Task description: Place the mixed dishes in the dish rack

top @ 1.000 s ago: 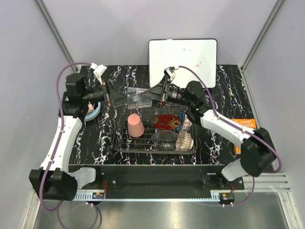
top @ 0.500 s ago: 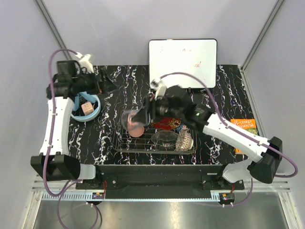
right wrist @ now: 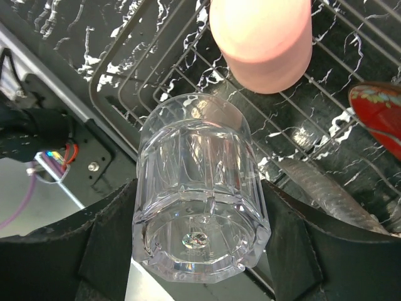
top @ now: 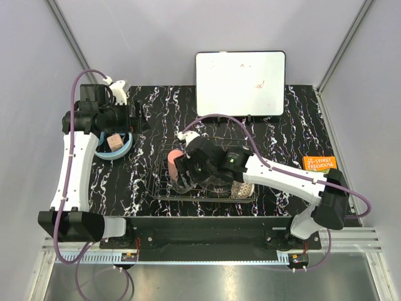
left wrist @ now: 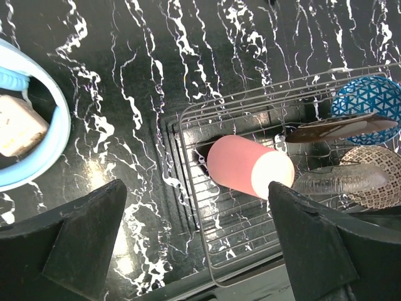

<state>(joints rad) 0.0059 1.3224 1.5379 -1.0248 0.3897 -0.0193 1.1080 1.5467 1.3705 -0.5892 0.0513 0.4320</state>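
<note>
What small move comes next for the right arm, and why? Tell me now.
Probably ease it straight down. The right gripper is shut on the small clear glass, mouth down, over bare wires of the dish rack beside the pink cup, so a short descent should seat it for release.

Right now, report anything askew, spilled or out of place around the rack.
Nothing looks spilled or broken. One oddity: a light-blue bowl holding a beige block sits on the table left of the dish rack, outside it.
</note>
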